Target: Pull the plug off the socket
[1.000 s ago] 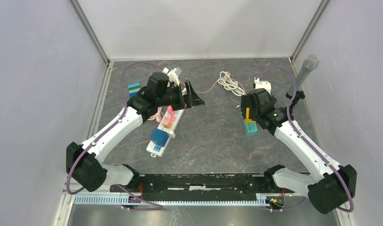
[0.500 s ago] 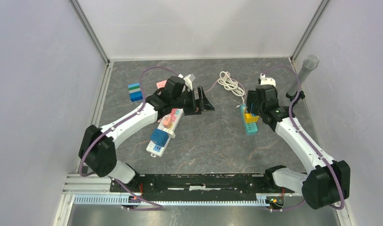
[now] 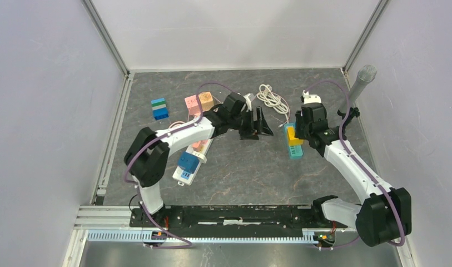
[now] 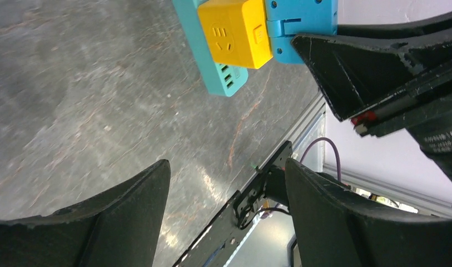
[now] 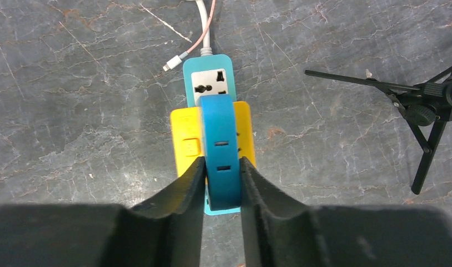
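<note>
A teal socket strip [image 5: 208, 83] lies on the grey table floor with a yellow cube adapter [image 5: 183, 139] seated on it and a blue plug [image 5: 219, 128] on top of the cube. My right gripper [image 5: 222, 161] is shut on the blue plug, a finger pressed against each of its sides. In the top view it [image 3: 301, 129] stands over the strip [image 3: 296, 151]. My left gripper [image 3: 262, 125] hovers open just left of the strip, nothing between its fingers. The left wrist view has the yellow cube [image 4: 234, 30] and blue plug [image 4: 301, 22] ahead of its open jaws [image 4: 226, 167].
A white power strip [image 3: 189, 162] with pink, orange and blue plugs lies left of centre. Behind it are a blue-green block [image 3: 159, 109] and pink and orange boxes [image 3: 198, 102]. A coiled white cable [image 3: 271, 97], a white charger [image 3: 311, 99] and a microphone on a tripod [image 3: 359, 83] stand at the back right.
My left arm has swung right from the white power strip toward the teal strip, its jaws narrowing slightly. My right gripper has moved onto the blue plug and shut on it.
</note>
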`<action>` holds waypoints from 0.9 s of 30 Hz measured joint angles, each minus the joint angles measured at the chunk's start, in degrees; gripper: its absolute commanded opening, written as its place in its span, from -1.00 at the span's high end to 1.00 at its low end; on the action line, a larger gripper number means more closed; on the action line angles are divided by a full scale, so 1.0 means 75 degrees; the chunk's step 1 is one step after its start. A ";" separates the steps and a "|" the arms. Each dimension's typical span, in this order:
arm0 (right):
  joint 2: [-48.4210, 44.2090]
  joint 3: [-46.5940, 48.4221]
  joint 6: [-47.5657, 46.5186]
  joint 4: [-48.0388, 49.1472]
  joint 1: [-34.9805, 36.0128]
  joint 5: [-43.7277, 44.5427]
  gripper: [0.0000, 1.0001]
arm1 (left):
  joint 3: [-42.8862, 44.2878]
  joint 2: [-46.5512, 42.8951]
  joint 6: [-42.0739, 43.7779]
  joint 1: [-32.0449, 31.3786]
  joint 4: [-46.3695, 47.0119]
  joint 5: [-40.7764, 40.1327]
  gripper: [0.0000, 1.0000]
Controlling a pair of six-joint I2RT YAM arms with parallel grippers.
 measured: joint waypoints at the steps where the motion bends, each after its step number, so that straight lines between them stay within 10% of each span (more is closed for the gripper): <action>1: 0.0003 -0.0050 -0.0023 0.0073 -0.0017 -0.0015 0.61 | 0.0175 0.0210 -0.0047 -0.0079 0.0052 0.0012 -0.61; 15: -0.0446 -0.0437 0.1265 0.0245 -0.0169 -0.0906 0.86 | 0.0898 0.1078 -0.0239 -0.0522 0.0329 -0.0405 -0.48; 22: -0.0428 -0.0437 0.1212 0.0227 -0.0166 -0.0877 0.10 | 0.1504 0.1851 -0.0329 -0.0562 0.0364 -0.0417 -0.36; 27: -0.0315 -0.0437 0.0895 0.0073 -0.0166 -0.0688 0.21 | 0.1784 0.2323 -0.0350 -0.0653 0.0367 -0.0329 -0.30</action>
